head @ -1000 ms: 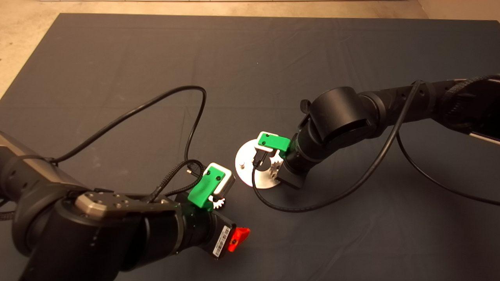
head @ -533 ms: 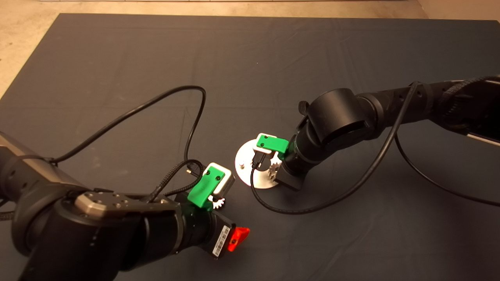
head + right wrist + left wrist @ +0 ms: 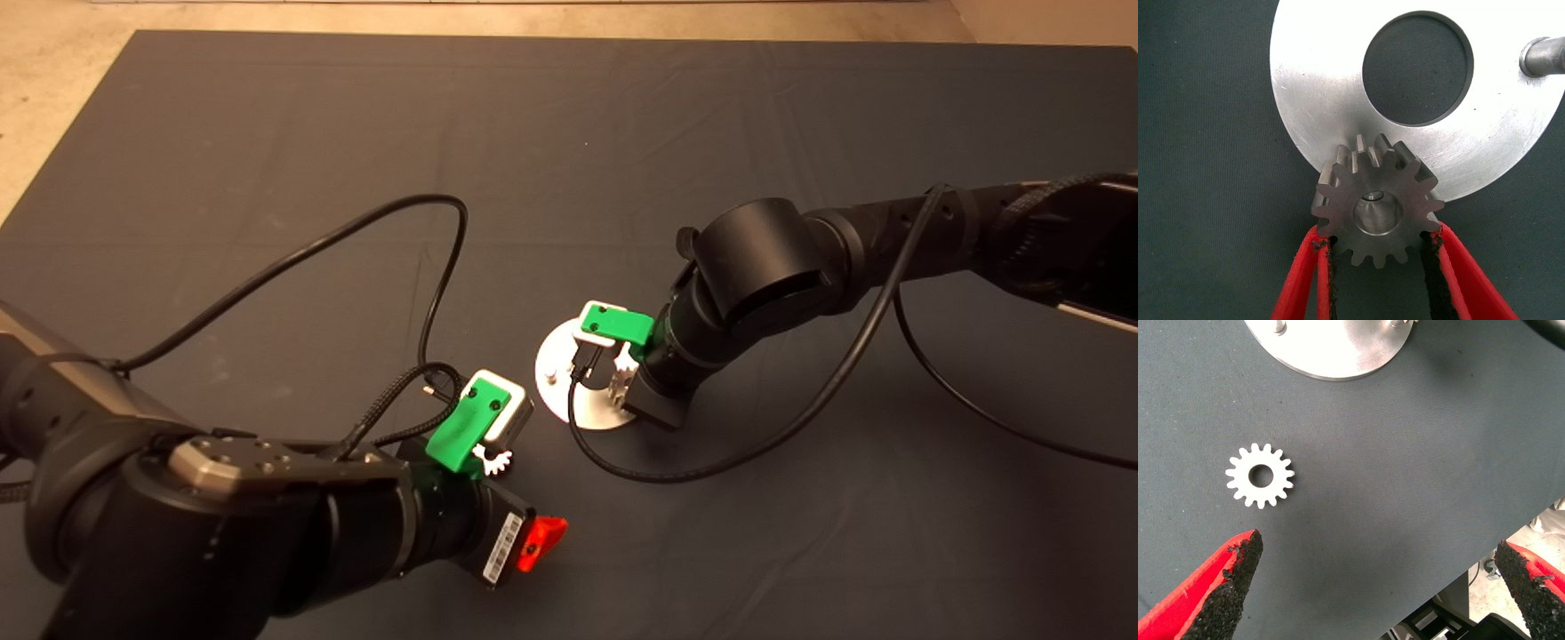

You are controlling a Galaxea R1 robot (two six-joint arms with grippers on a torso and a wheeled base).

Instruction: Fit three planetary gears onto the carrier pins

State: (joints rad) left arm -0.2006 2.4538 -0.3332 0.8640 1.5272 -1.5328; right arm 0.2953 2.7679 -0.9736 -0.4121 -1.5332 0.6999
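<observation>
The right hand [image 3: 1378,267] grips 1 gear [image 3: 1375,207] between its 2 red fingers [image 3: 1305,280], the pads pressed against the teeth on either side. This gear sits over a pin [image 3: 1373,199] whose tip shows through the centre hole, at the rim of the silver disc [image 3: 1318,87]; whether it is fully seated cannot be told. From above, the right hand [image 3: 613,378] is over the 4 o'clock part of the disc [image 3: 556,351], which lies near the middle of the dark mat [image 3: 569,133] on the table. A 2nd, bare pin [image 3: 1543,56] stands upright on the disc across the large centre hole [image 3: 1417,67] from the gripped gear; in the head view 1 bare pin [image 3: 551,376] stands at about 8 o'clock on the disc. The left hand [image 3: 1375,587] hangs above the mat with its fingers [image 3: 1231,580] spread wide, holding nothing. A loose gear [image 3: 1260,475] lies flat on the mat just beside the left finger, apart from the disc [image 3: 1338,347]. From above, this gear [image 3: 492,459] lies at 7 o'clock from the disc, partly under the left hand [image 3: 498,498].
</observation>
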